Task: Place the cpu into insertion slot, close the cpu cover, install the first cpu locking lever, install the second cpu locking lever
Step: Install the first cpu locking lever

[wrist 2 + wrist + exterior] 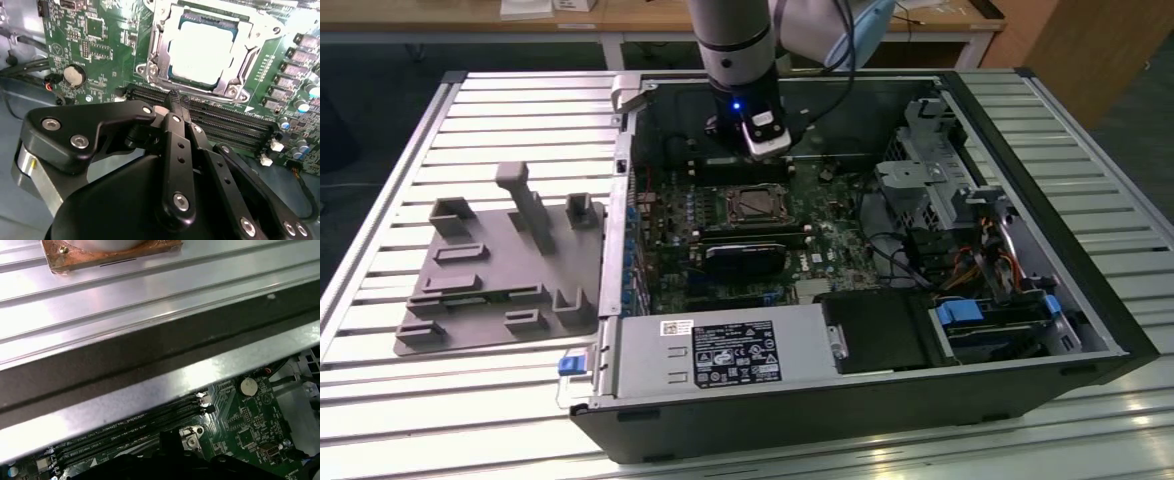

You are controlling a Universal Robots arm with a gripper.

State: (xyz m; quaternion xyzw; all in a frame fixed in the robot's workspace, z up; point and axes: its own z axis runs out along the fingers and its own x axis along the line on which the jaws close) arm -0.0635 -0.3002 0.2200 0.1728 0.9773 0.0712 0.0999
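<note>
I saw the cpu (202,52) seated in its slot at the frame's upper middle under the thin, stiff, edge-handled cover (160,45), my gripper (175,100) closed, empty, just below.

Pale silvery cpu (202,52) – green board (100,45) – black hand (172,102)
</note>
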